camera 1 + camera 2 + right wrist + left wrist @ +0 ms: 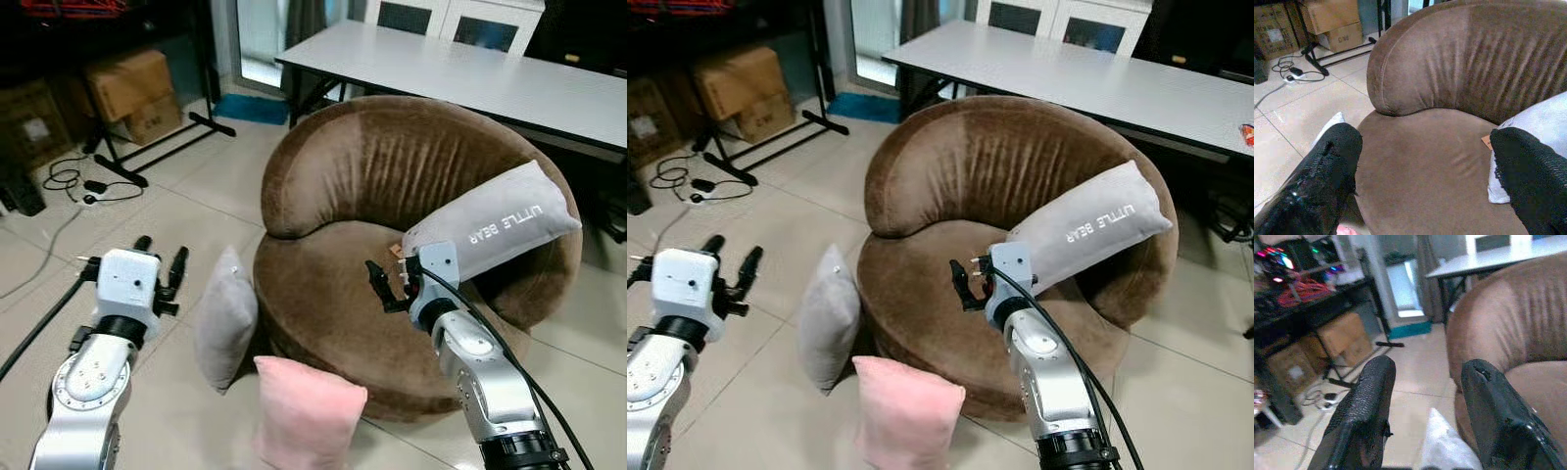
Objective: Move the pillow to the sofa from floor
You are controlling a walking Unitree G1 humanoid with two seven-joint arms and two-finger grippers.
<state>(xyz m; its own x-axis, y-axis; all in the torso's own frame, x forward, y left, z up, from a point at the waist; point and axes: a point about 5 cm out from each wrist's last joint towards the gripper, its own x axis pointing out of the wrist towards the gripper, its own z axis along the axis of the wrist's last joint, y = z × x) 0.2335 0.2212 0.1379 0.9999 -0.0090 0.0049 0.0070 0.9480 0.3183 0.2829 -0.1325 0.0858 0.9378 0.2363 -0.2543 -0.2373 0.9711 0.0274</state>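
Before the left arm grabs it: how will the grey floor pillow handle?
The grey pillow looks soft and plump, so probably light, and it should squash between the fingers. It leans upright against the sofa, so a push would likely topple it. The fabric looks matte, so slipping seems unlikely.

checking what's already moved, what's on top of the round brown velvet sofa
One long grey pillow printed LITTLE BEAR lies on the round brown velvet sofa, leaning on its right rim. A small tan tag shows on the seat beside it. What the pillow covers is hidden.

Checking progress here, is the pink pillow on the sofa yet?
No, the pink pillow stands on the floor against the sofa base.
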